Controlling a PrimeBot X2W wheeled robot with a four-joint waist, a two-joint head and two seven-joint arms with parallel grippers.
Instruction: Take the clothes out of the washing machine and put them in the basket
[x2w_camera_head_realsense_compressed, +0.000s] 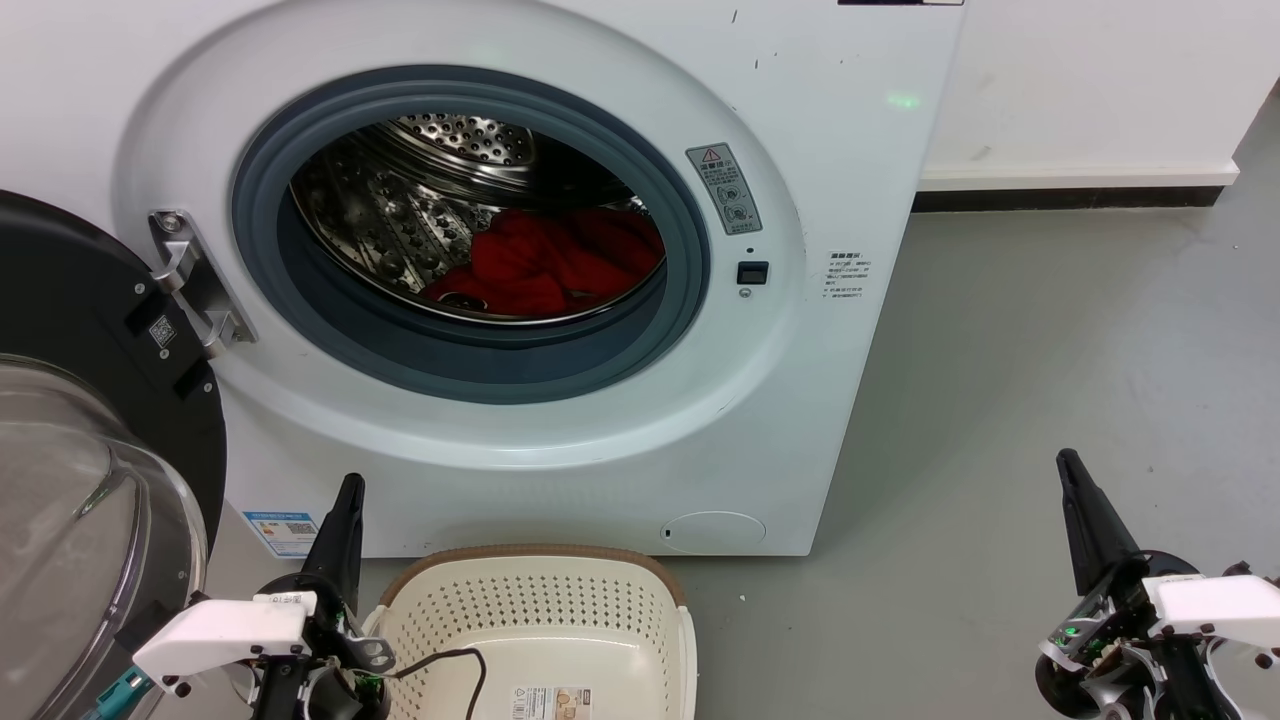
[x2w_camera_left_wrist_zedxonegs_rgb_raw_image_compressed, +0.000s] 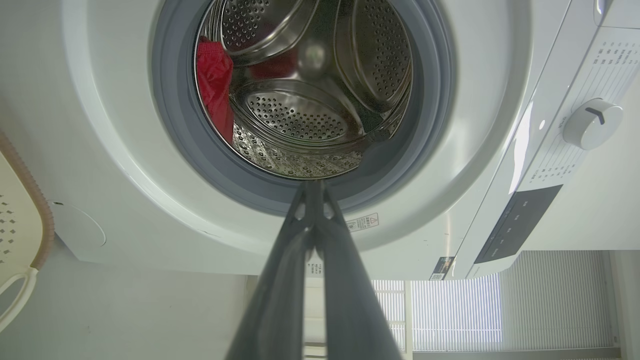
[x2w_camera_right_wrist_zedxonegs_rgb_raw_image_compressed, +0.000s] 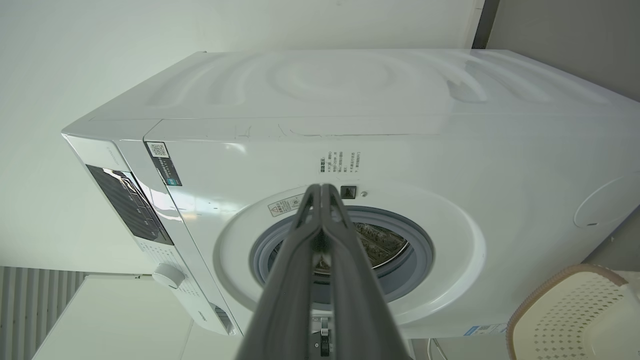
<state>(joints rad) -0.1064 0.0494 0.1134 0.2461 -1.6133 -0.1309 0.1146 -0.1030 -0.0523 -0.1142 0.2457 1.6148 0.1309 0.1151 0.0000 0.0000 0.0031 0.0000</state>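
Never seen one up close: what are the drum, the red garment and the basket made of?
The drum looks like polished steel: mirror-bright, punched with holes. The red garment seems soft cloth, matte and crumpled. The basket looks like cream moulded plastic, smooth with neat hole rows; its brown rim looks woven, possibly plastic too.

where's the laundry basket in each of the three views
head view: basket at bottom centre, before the washing machine.
left wrist view: basket at far left edge.
right wrist view: basket in bottom right corner.
shared landmark: the machine's round cap, near the basket in each.
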